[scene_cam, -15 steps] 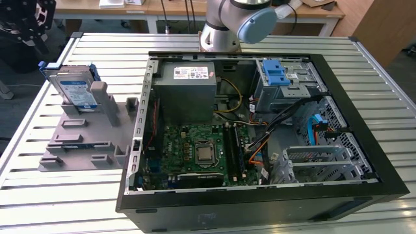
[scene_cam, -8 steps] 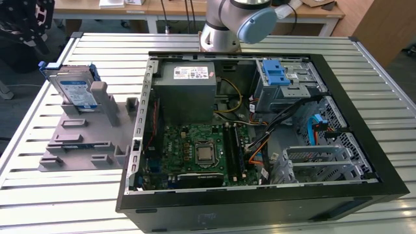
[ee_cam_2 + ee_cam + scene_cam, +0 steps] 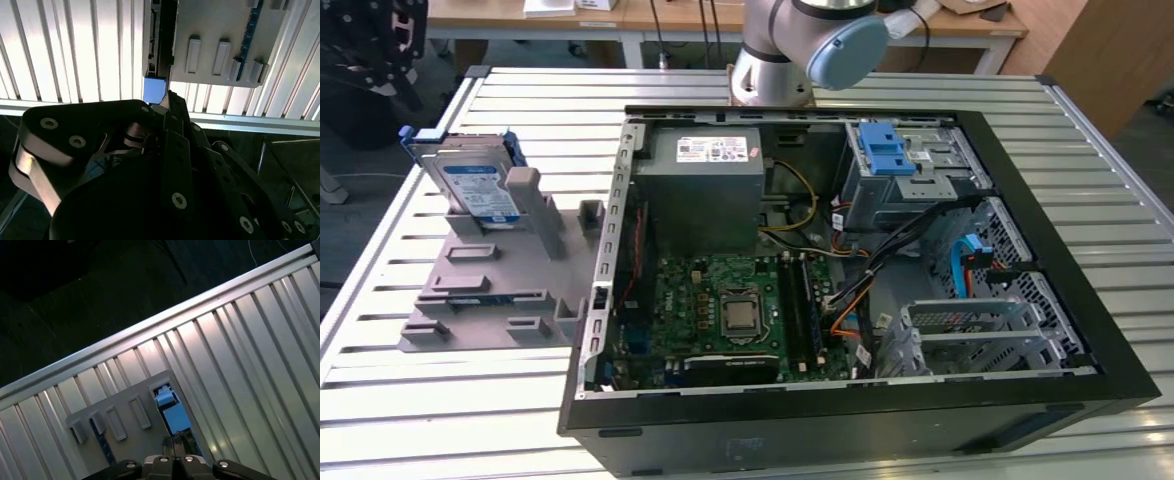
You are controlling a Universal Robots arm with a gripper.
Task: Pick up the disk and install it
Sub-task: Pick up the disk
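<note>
**Item 1, the disk** [image 3: 471,185]: a flat silver hard drive in blue plastic carrier rails. It stands upright on edge in the far slot of a grey moulded holder [image 3: 494,290], at the exterior view's left and right beside the computer. Nothing touches it. Its broad face carries a white-and-blue label whose print is too small to make out.

**Item 2, the gripper** [image 3: 174,441]: black, with linked fingers. In both wrist views it hangs over the disk's top edge, where a blue rail end shows just past the fingertips. The fingers appear pressed together with nothing between them, though the tips are only partly seen. It is not in contact with the disk.

**Item 3, the arm** [image 3: 781,50]: the grey base joint and pale blue cap stand at the far edge of the table.

**Item 4, the table** [image 3: 1067,130]: slatted aluminium, bearing the holder and the case.

**Item 5, the computer case** [image 3: 854,408]: a black tower lying on its side with the side panel off. Inside:
- a grey power supply box [image 3: 700,185] with a white sticker [image 3: 716,150] — text unreadable
- a grey metal drive cage with blue plastic tabs [image 3: 894,150]
- a green motherboard [image 3: 720,310] with its processor socket [image 3: 740,316] exposed
- loose bundles of black, yellow and orange cable beside the cage
</note>
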